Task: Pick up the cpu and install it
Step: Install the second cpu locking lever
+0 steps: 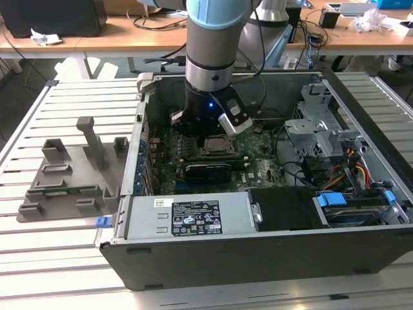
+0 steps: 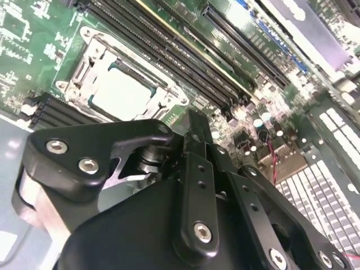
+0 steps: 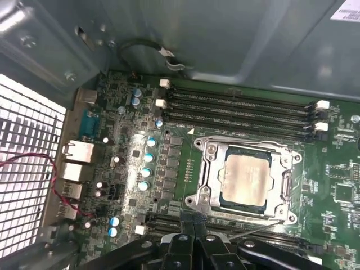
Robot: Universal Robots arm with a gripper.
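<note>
Cpu (image 3: 246,179) seated in socket (image 3: 209,151), claw (image 3: 194,239) above, grip shut

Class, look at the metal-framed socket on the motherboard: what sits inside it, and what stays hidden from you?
Inside the socket lies the cpu, its silver-grey top plate facing up, framed by the metal bracket. The contacts beneath the cpu are covered by it. The gripper hangs above the board beside the socket.

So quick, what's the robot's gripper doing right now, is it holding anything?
Gripper: shut, holding nothing. It hangs over the cpu, which sits in the socket.
</note>
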